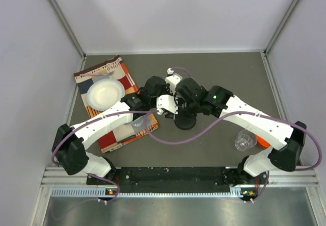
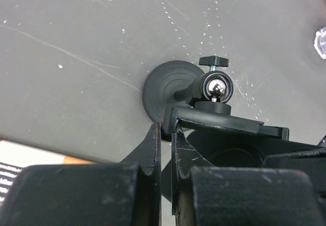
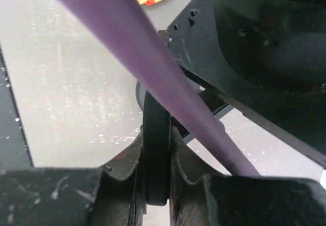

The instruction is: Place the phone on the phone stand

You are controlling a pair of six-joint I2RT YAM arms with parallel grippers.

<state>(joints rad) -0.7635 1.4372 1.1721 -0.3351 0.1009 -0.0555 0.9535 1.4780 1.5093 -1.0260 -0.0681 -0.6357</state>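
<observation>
white bowl [image 1: 105,93]: well to the left of both pincers, resting on the patterned cloth [image 1: 122,73]; you see only its plain white inside.
clear cup [image 1: 245,141]: well to the right of the pincers and nearer the arm bases, on the table [image 1: 214,68] just beside the right arm; you cannot tell what is in it.
small clear cup [image 1: 140,126]: on the cloth's near corner, left of the pincers, partly under the left arm; too blurred for you to read its contents.
phone [image 3: 153,126]: a thin black slab with a rounded rim, seen edge-on between your right pincer's fingers; a purple cable [image 3: 127,48] crosses in front of it.
right pincer [image 3: 157,152]: narrow, clamped on the phone, one finger against each flat face.
phone stand [image 2: 168,88]: ridged round black base flat on the table, a short post up to a shiny ball joint [image 2: 216,87] with a knob [image 2: 214,60] above it, and a black bracket [image 2: 229,123] on top; it sits just ahead of your left pincer's tips.
left pincer [image 2: 165,134]: closed right down, its tips at the bracket's corner; you cannot tell whether they pinch it.
</observation>
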